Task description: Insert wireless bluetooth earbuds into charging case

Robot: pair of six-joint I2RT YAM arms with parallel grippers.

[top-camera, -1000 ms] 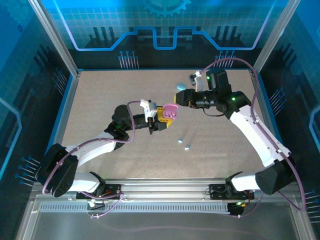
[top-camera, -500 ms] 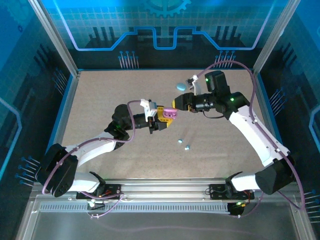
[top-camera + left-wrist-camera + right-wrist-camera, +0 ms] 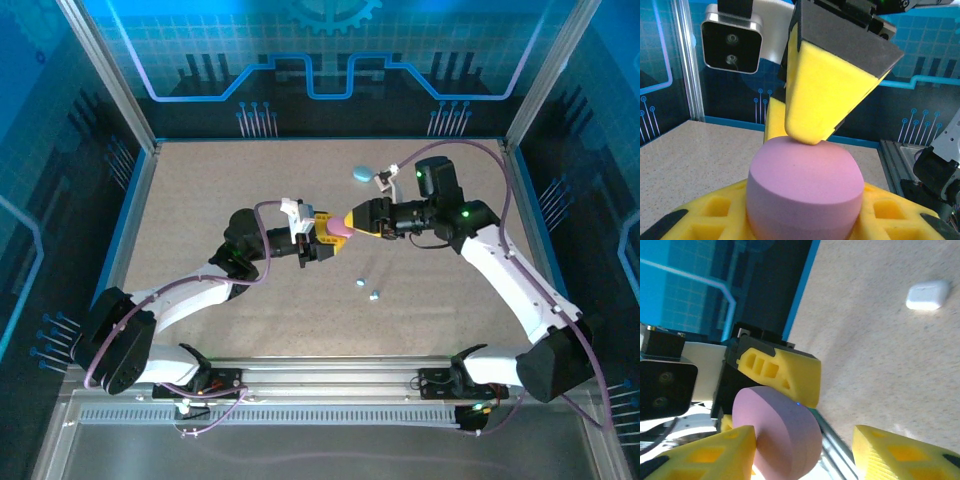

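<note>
Top cam: L gripper (image 3: 322,240) pinches the purple case (image 3: 338,228) over mid-table (image 3: 220,200), a tan speckled surface. R gripper (image 3: 352,220) meets it from the right, yellow tip on the case. Can't tell from here what's inside. 2 tiny pale-blue earbuds (image 3: 361,283) lie loose on the table, near the case on the arms' side, just beside each other and not in any case. A rounded light-blue case (image 3: 361,173) sits farther back, apart from both grippers; lid state unclear.

L wrist cam: purple case is a smooth matte puck w/ rounded top, lid down, faint seam low on the side; contents hidden. It's clamped btwn the L gripper's yellow waffle-ribbed fingers (image 3: 890,215). One yellow, wedge-shaped, black-backed R finger touches the case's top.

R wrist cam: R gripper jaws spread wide. One yellow finger (image 3: 715,450) is against the purple case's rim, the other well apart. Behind the case is an L finger w/ rectangular cut-outs. A white case (image 3: 926,295), a glossy rounded rectangle, looks shut and rests alone on the table.
</note>
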